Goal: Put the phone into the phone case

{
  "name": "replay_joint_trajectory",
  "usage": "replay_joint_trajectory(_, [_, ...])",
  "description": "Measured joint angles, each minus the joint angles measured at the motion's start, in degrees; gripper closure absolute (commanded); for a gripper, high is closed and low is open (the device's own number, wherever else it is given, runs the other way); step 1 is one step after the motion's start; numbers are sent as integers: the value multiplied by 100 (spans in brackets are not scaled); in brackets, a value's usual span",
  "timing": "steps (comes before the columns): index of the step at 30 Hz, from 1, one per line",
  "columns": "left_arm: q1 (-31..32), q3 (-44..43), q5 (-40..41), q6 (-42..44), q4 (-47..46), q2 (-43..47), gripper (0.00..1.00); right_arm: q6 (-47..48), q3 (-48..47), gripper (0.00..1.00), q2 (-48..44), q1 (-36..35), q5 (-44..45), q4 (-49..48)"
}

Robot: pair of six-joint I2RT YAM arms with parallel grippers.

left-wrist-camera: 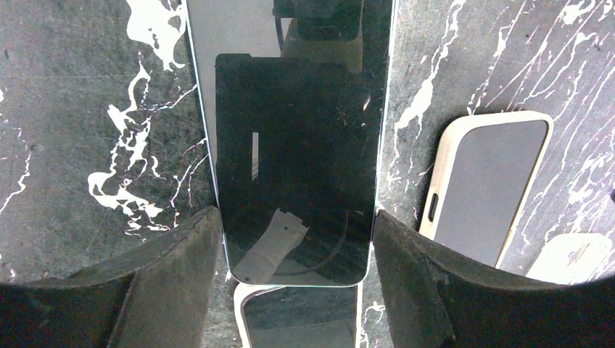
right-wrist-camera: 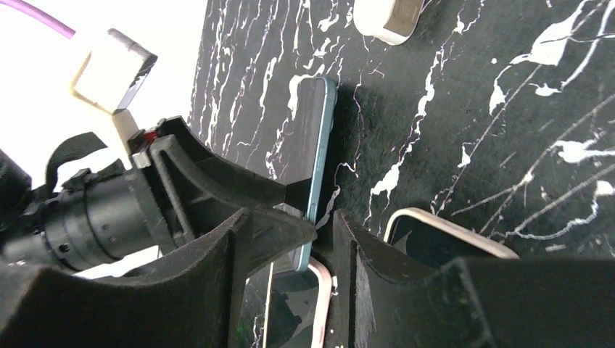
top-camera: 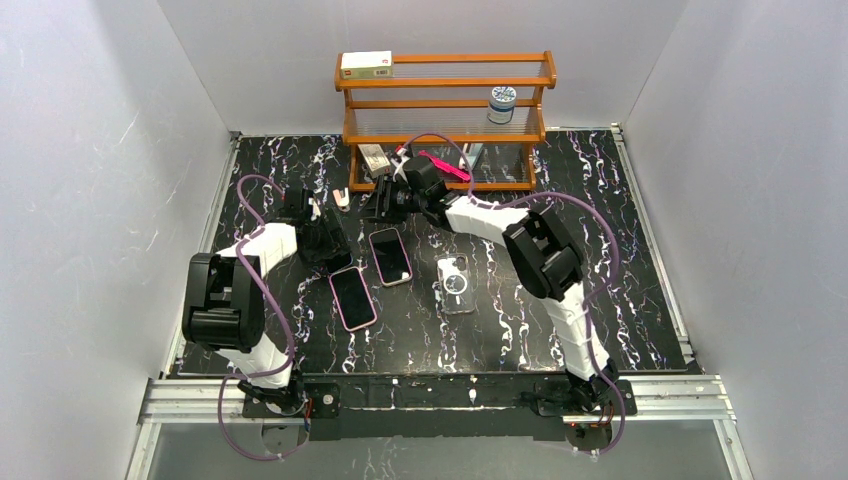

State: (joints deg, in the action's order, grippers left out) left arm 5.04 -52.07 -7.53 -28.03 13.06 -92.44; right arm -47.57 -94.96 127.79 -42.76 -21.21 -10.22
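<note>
1. We see the phone (left-wrist-camera: 297, 181) held up off the table (top-camera: 600, 250). It is at about 10 o'clock from the table's middle.
2. The left gripper (left-wrist-camera: 296, 217) squeezes the phone by its two long sides, one finger (left-wrist-camera: 181, 254) on each side. We think this keeps the phone flat and steady, so it can go down into a case.
3. A case (left-wrist-camera: 297, 319) with a pale rim lies right under the phone, at 6 o'clock from it. We think that is why the phone hangs here.
4. The right gripper (right-wrist-camera: 324, 225) is clear of the phone, with nothing between its fingers.
5. A second case (left-wrist-camera: 486, 188) lies at 3 o'clock from the phone. A clear case (top-camera: 455, 283) lies farther off.
6. The left arm bends in from the left. The right arm reaches far across, toward 10 o'clock, but only the left gripper is at the phone.
</note>
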Motion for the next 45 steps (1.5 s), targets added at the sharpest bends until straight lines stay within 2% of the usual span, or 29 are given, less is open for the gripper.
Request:
replay_joint_trajectory(11, [0, 90, -308, 57, -157, 37, 65, -57, -1115, 52, 1193, 0, -570, 20])
replay_joint_trajectory(16, [2, 103, -382, 85, -190, 42, 66, -144, -1329, 53, 1425, -7, -704, 50])
replay_joint_trajectory(23, [2, 127, -461, 98, -240, 44, 66, -188, -1480, 59, 1633, -101, -750, 96])
replay_joint_trajectory(32, [2, 190, -520, 98, -278, 101, 66, -186, -1696, 69, 1696, -227, -750, 326])
replay_joint_trajectory(39, [2, 190, -555, 90, -280, 107, 65, -225, -1742, 98, 1696, -236, -739, 507])
replay_joint_trajectory(45, [2, 195, -542, 79, -264, 149, 53, -264, -1788, 99, 1696, -236, -750, 544])
